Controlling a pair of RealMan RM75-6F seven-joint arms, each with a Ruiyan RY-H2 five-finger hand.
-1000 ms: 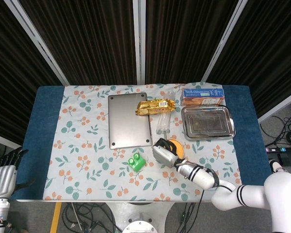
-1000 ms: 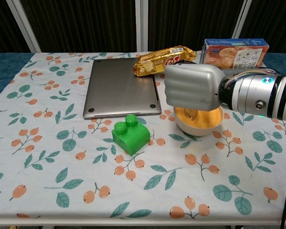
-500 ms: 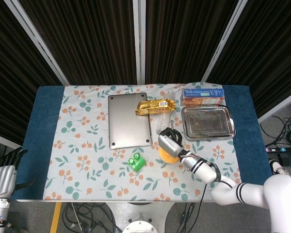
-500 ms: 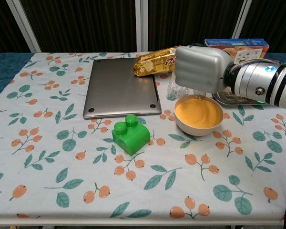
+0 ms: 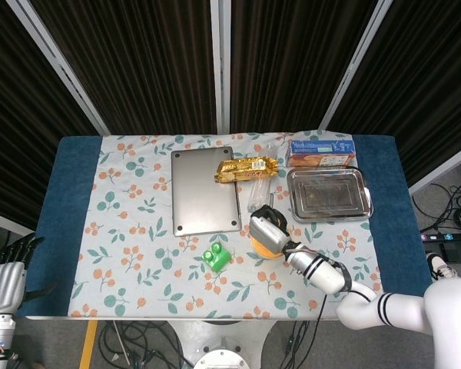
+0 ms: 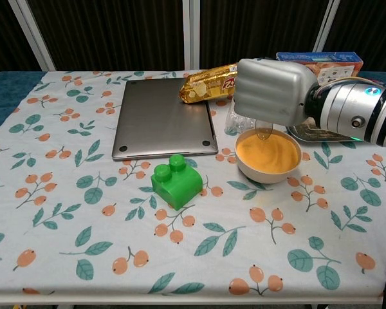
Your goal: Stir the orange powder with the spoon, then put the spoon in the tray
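A white bowl [image 6: 268,168] full of orange powder [image 6: 267,151] stands right of centre, also seen from above as the bowl [image 5: 270,250]. My right hand [image 6: 273,91] hovers just above its far rim, fingers curled around a clear plastic spoon [image 6: 264,131] whose bowl hangs over the powder. In the head view the right hand [image 5: 266,230] covers most of the bowl. The metal tray [image 5: 328,194] lies behind and to the right; its corner [image 6: 311,133] peeks out under my forearm. My left hand [image 5: 5,280] hangs off the table at the lower left, fingers apart, holding nothing.
A closed grey laptop [image 6: 165,119] lies at the back with a gold snack packet [image 6: 212,82] on its corner. A green toy block [image 6: 175,180] sits in front of it. An orange biscuit box [image 6: 318,65] stands behind the tray. A crumpled clear wrapper [image 5: 260,197] lies by the bowl.
My right hand has lifted from low over the bowl and shifted back and right, uncovering the powder. In the last half second it was still moving. The left hand is unmoved.
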